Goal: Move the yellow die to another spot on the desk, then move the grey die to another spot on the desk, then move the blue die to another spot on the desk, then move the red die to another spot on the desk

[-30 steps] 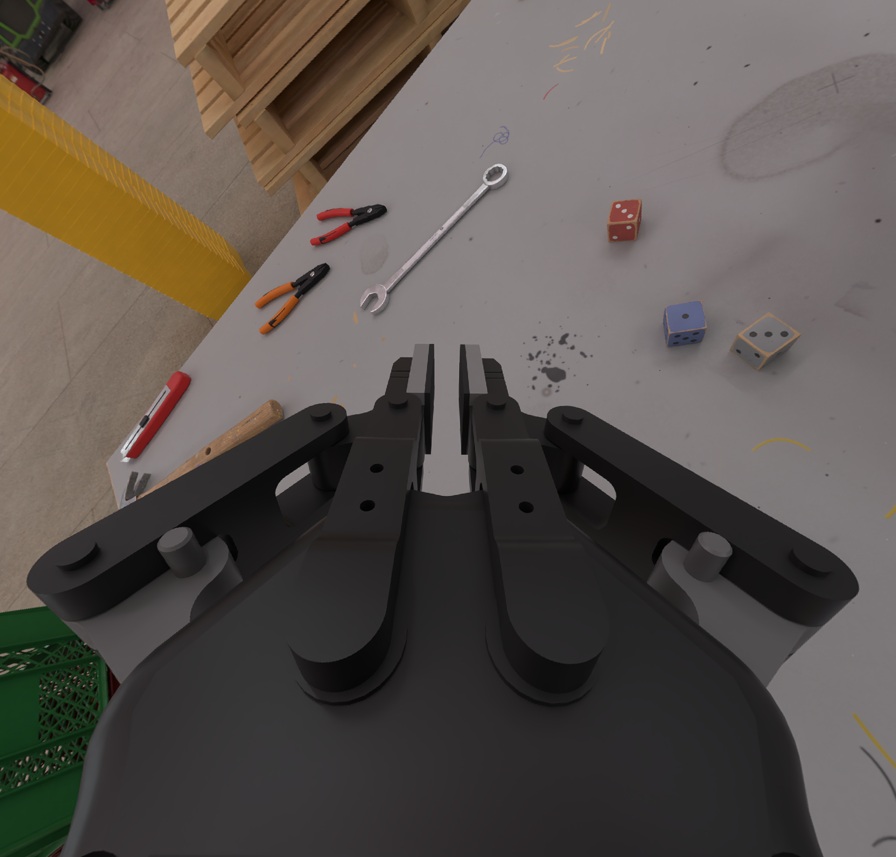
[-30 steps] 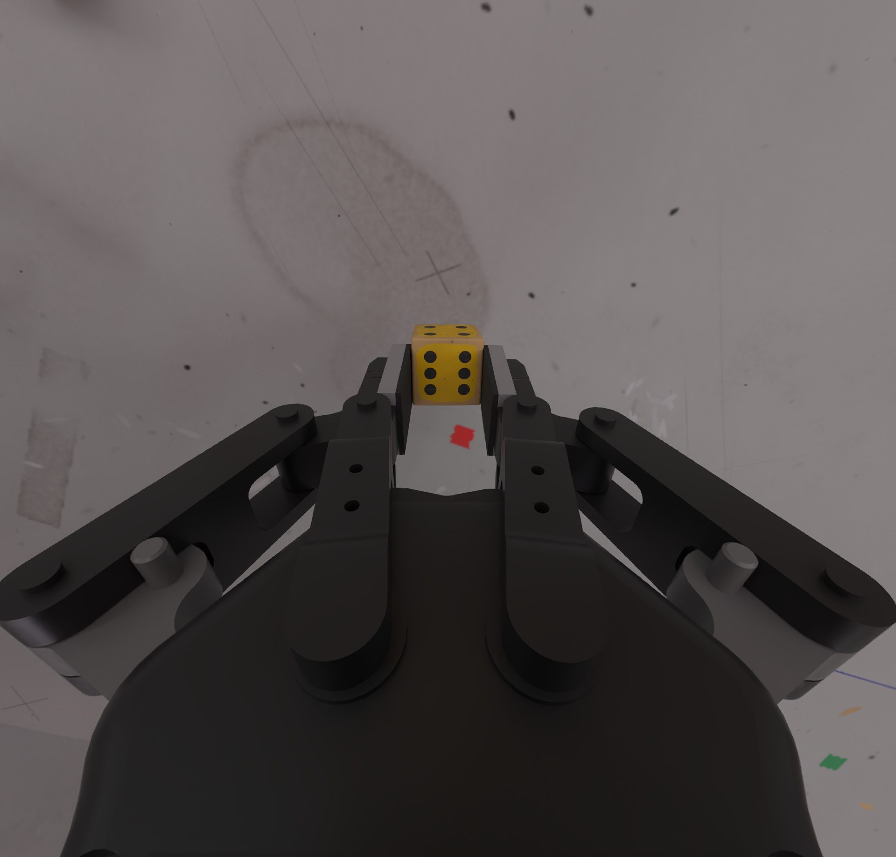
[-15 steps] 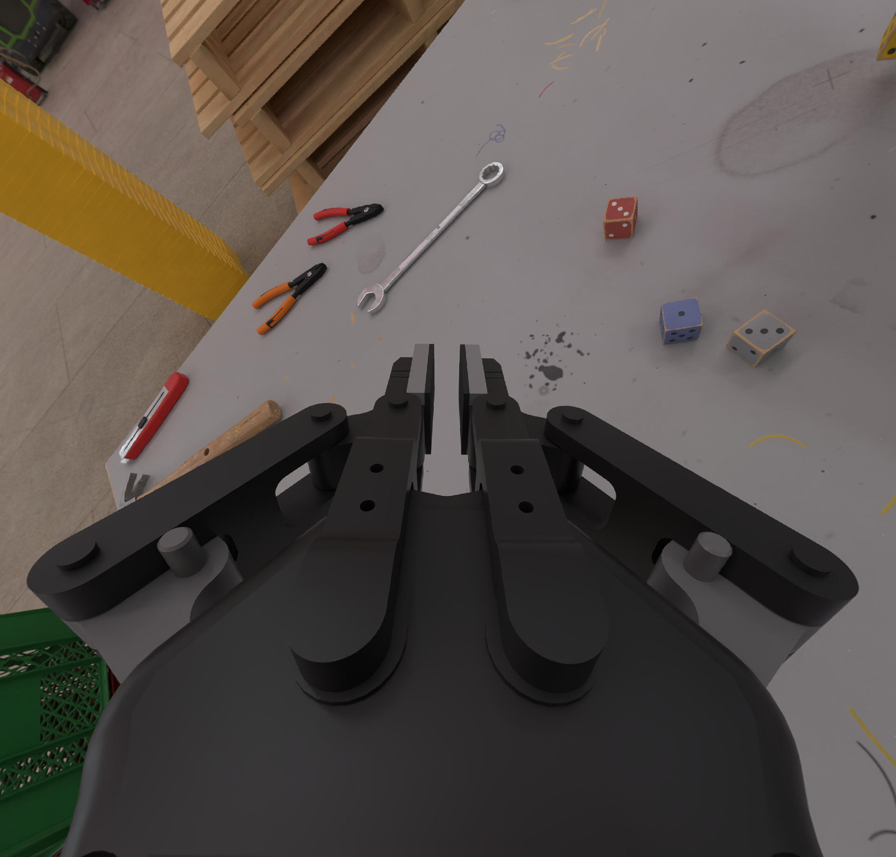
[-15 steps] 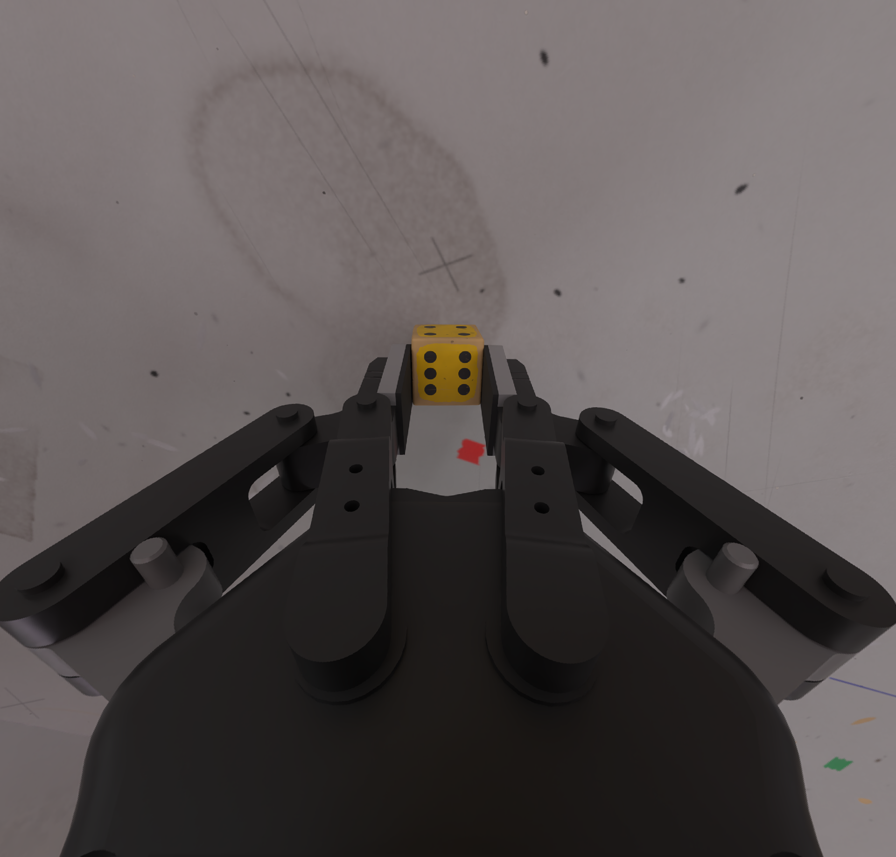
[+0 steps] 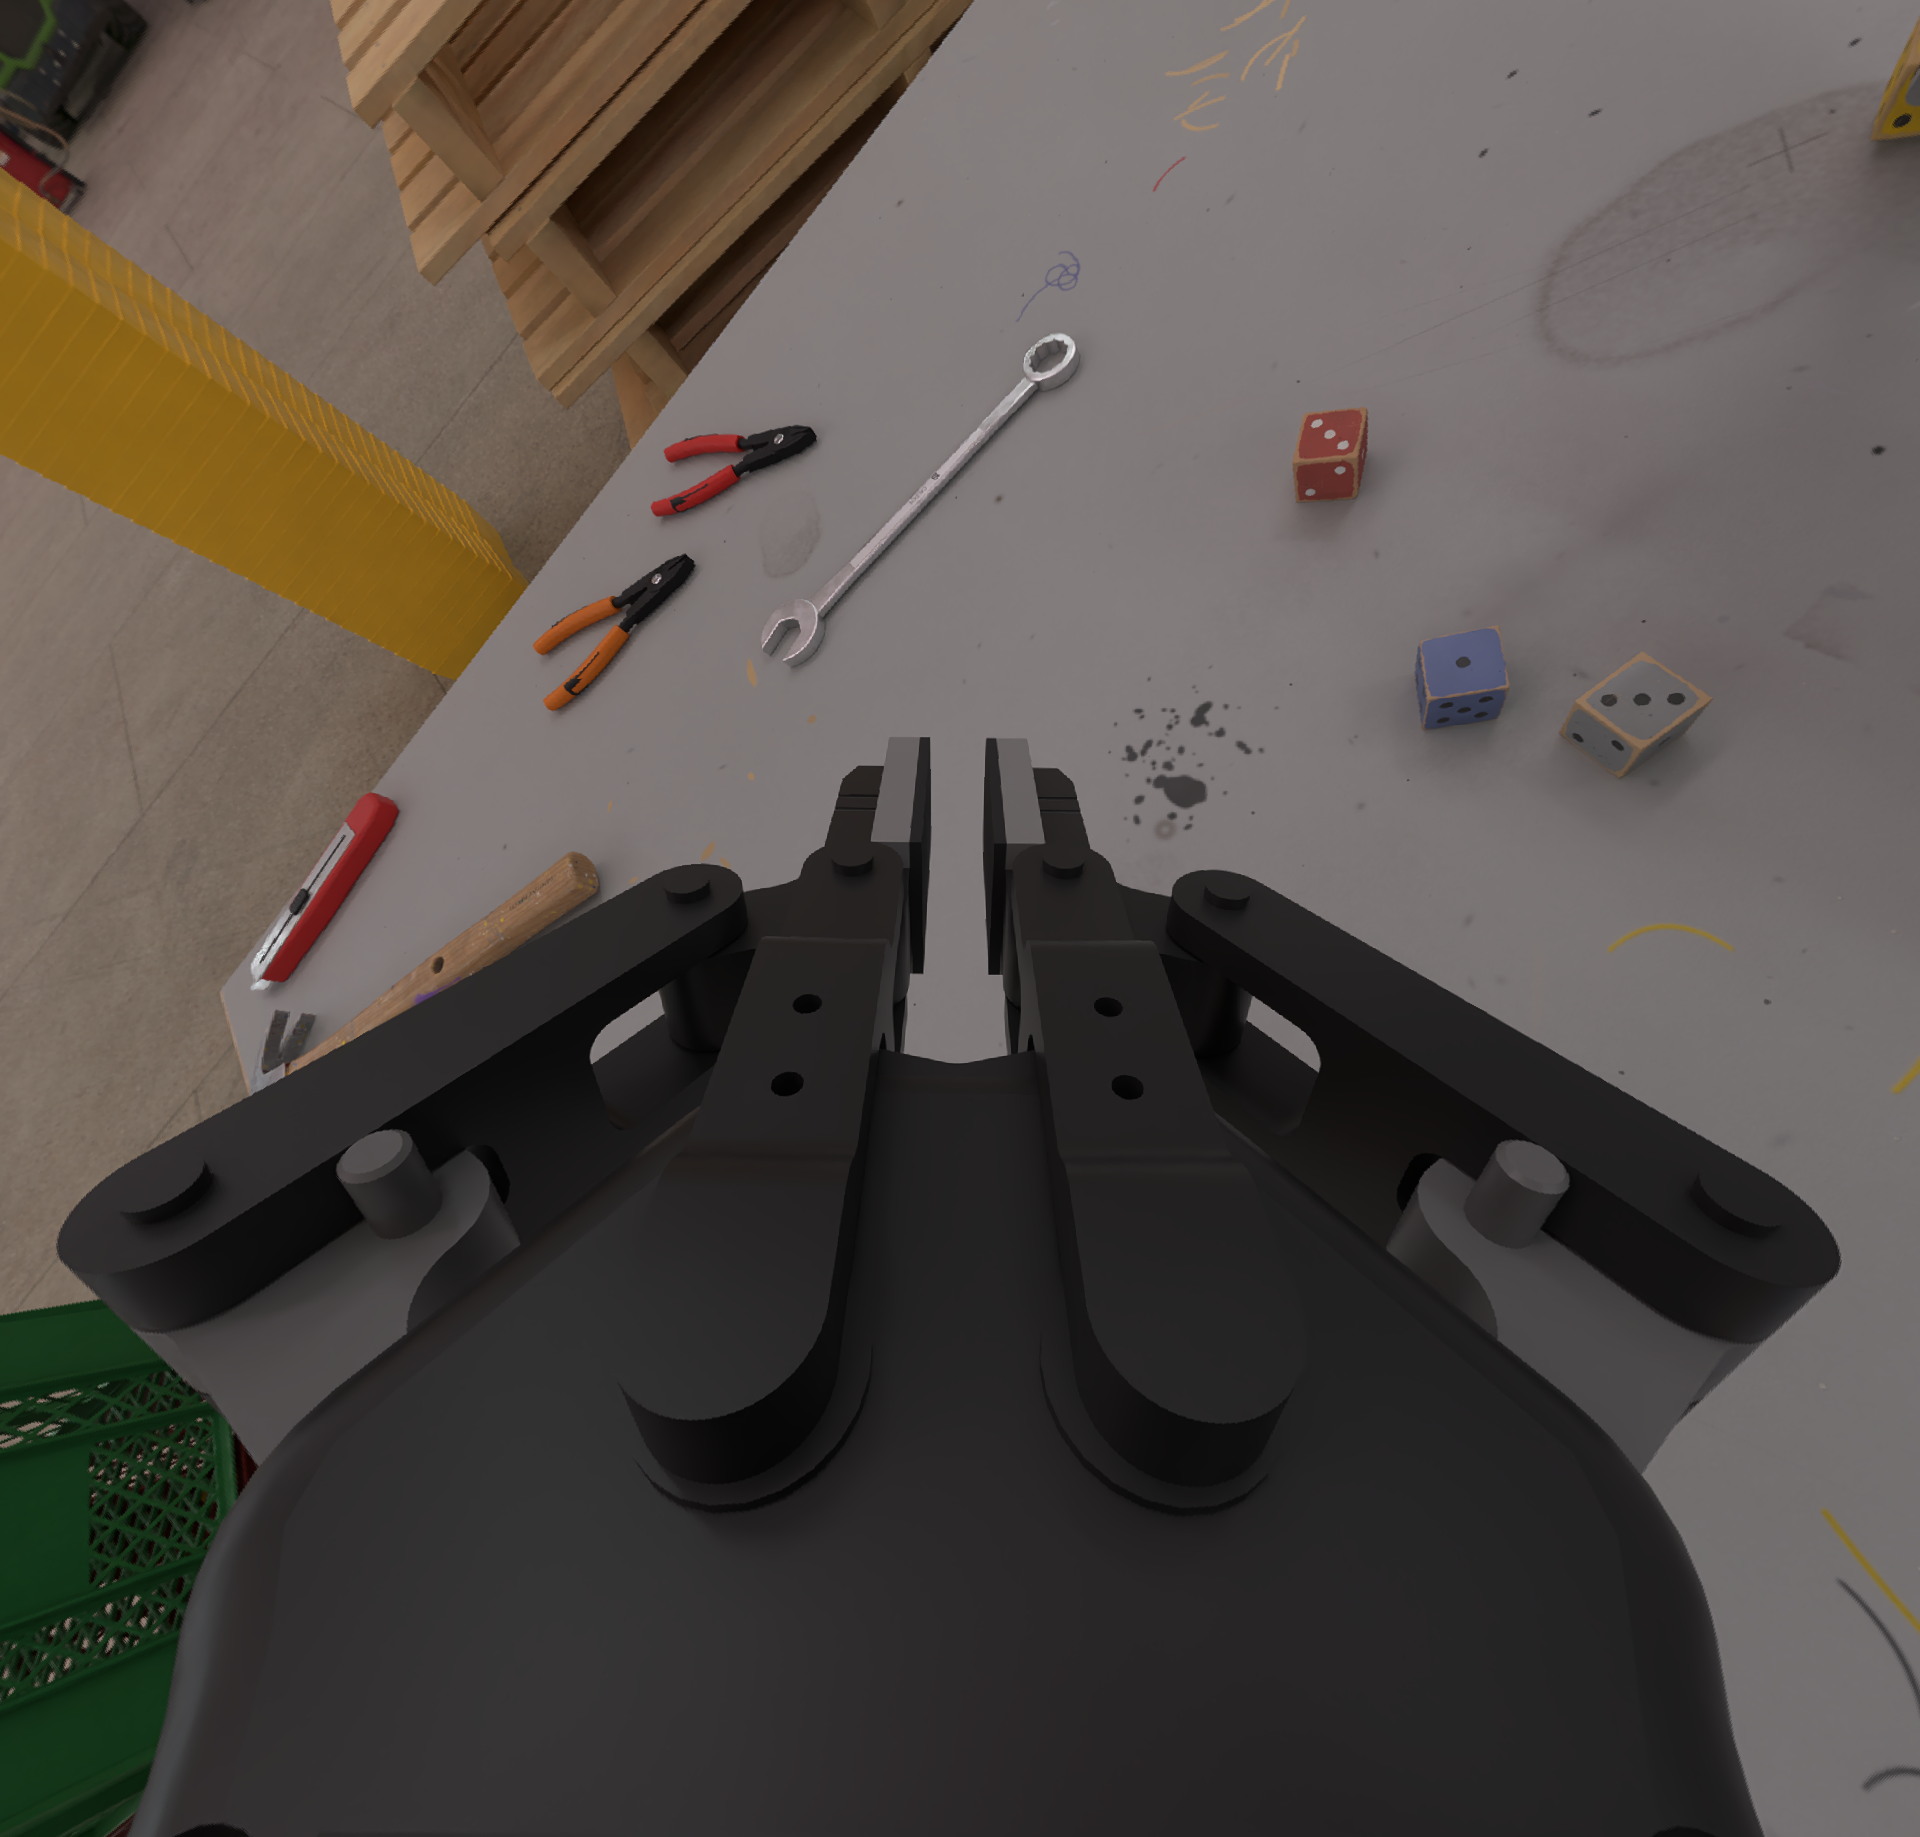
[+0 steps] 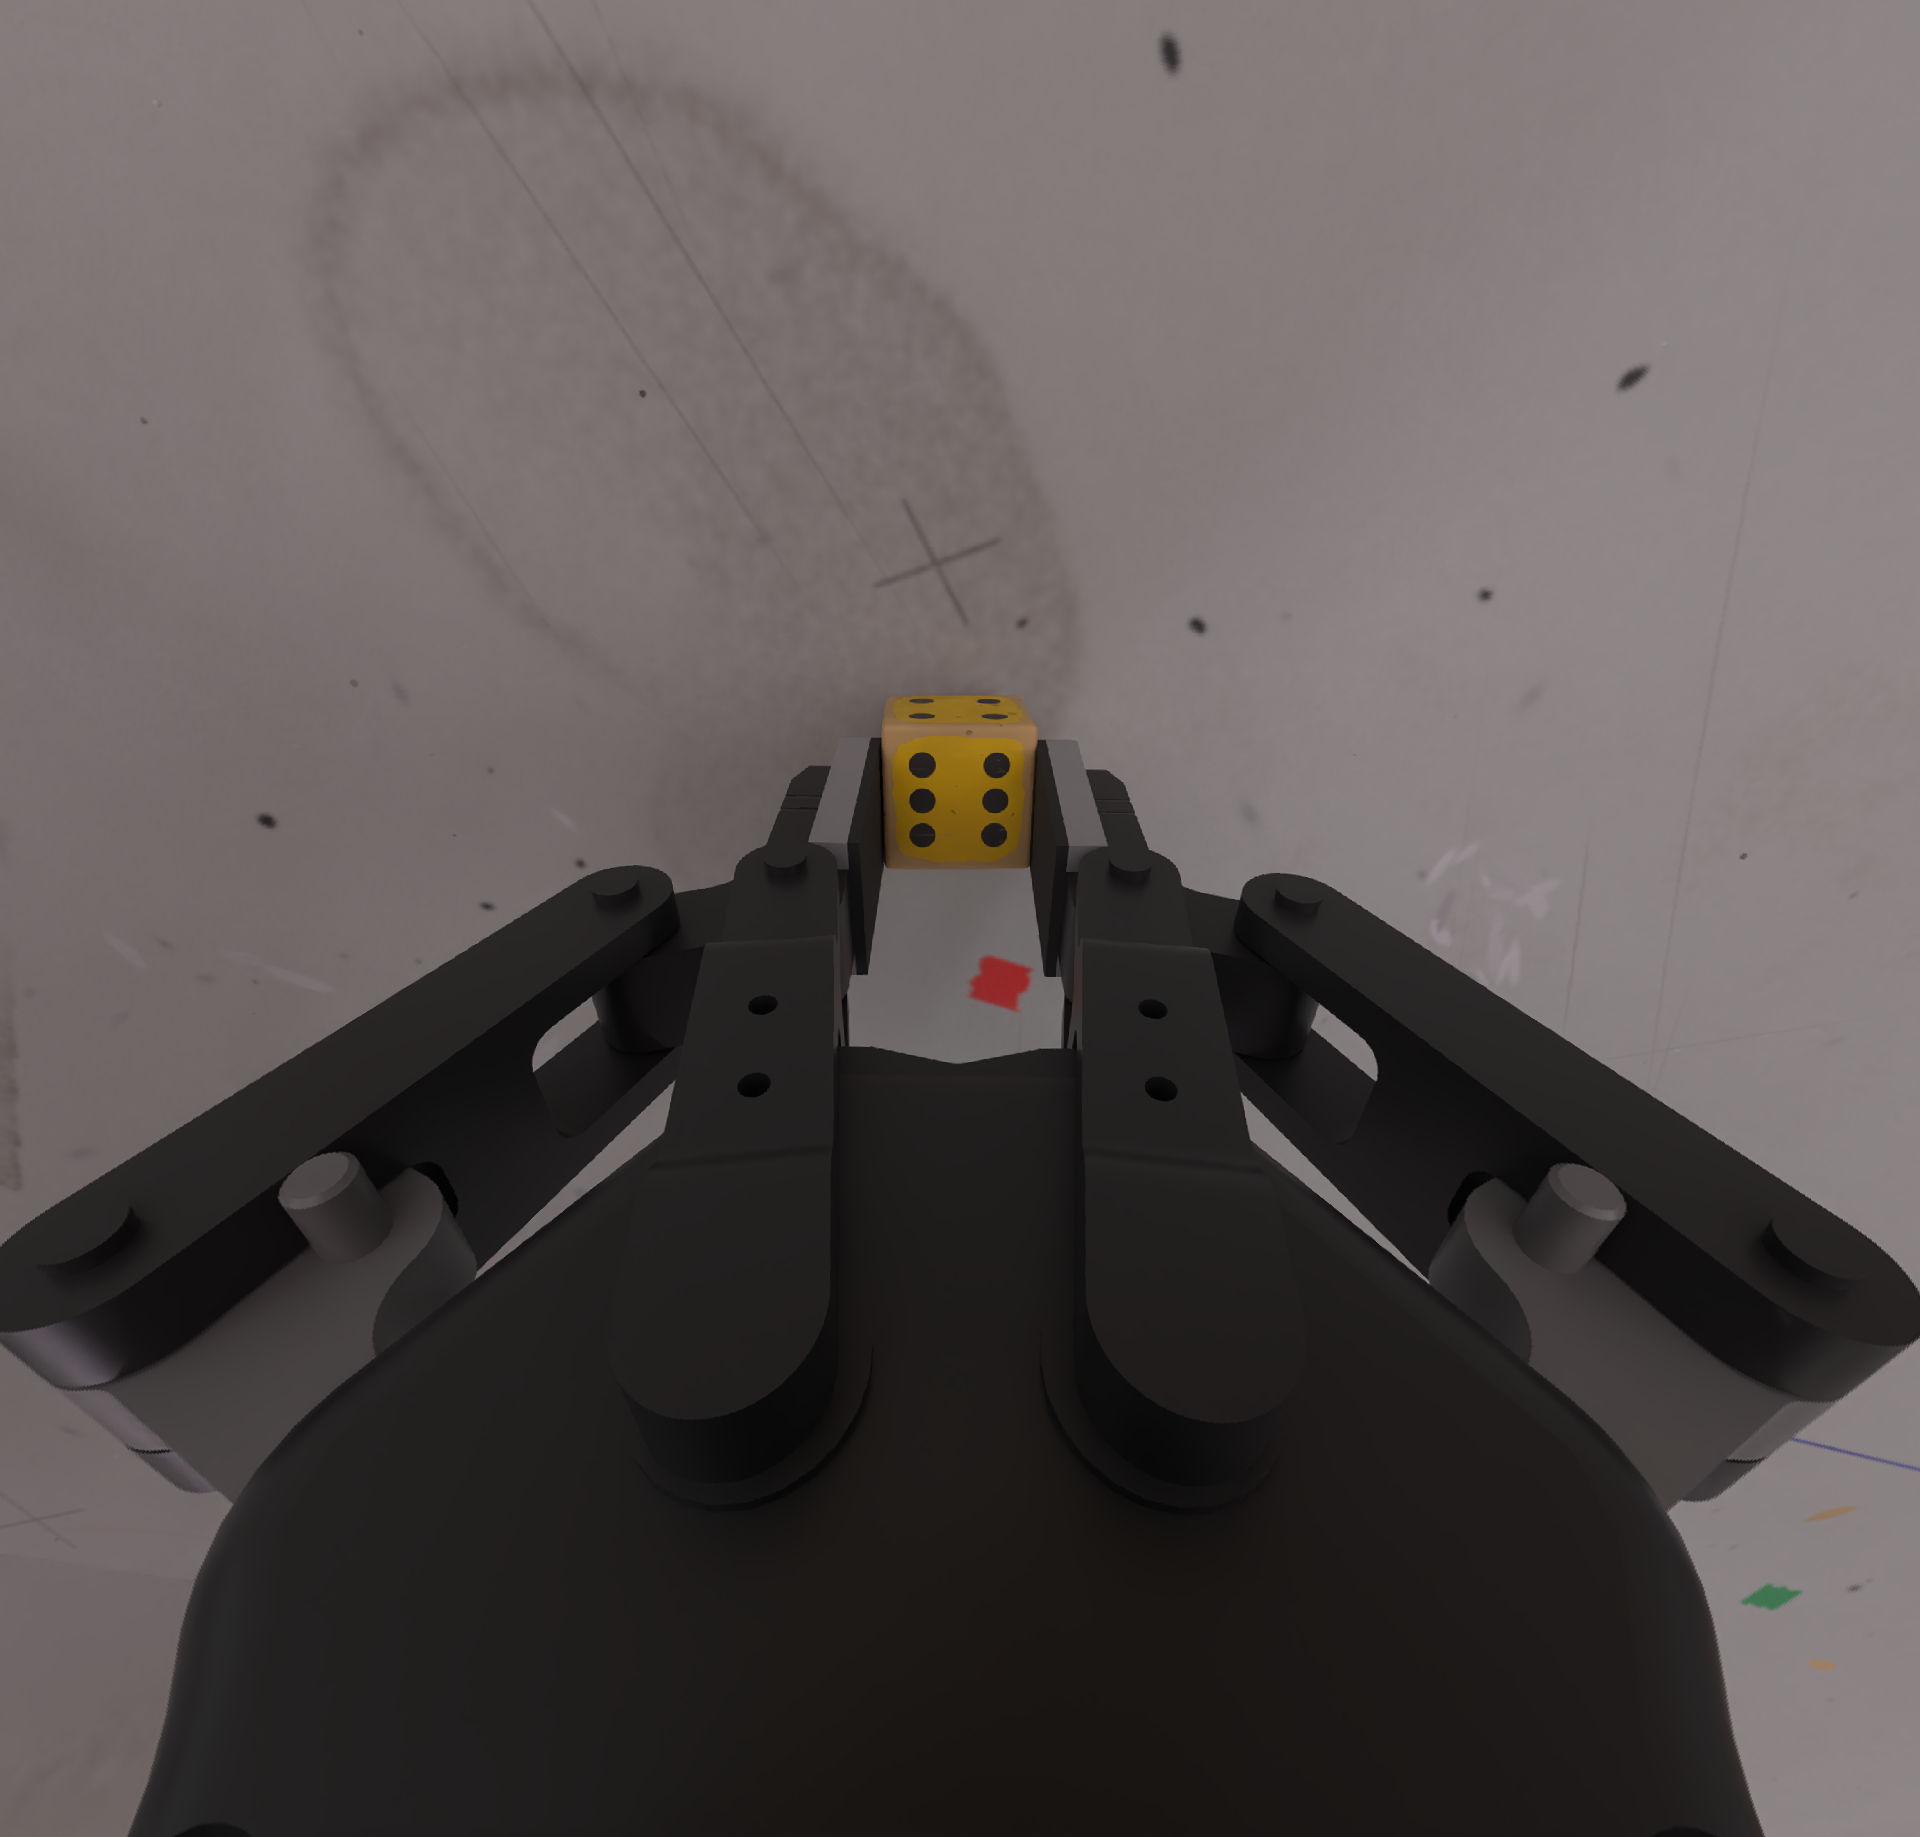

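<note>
My right gripper [image 6: 958,795] is shut on the yellow die [image 6: 958,800], with one pad on each side, and holds it over the grey desk [image 6: 1455,229] near a dark ring-shaped smudge. A corner of the yellow die also shows at the right edge of the left wrist view [image 5: 1901,94]. The red die [image 5: 1330,454], the blue die [image 5: 1462,678] and the grey die [image 5: 1636,712] sit on the desk ahead and to the right of my left gripper [image 5: 957,779]. The left gripper is empty, with only a narrow gap between its pads.
A wrench [image 5: 920,499], red pliers [image 5: 732,462], orange pliers [image 5: 608,624], a red utility knife [image 5: 327,888] and a wooden-handled hammer [image 5: 468,951] lie along the desk's left edge. Beyond it are wooden pallets [image 5: 623,125], a yellow barrier [image 5: 208,457] and a green crate [image 5: 94,1527].
My right gripper has lowered the yellow die toward the desk. The red die has left its view, and the yellow die has come in at the left view's right edge. The left view has shifted slightly.
</note>
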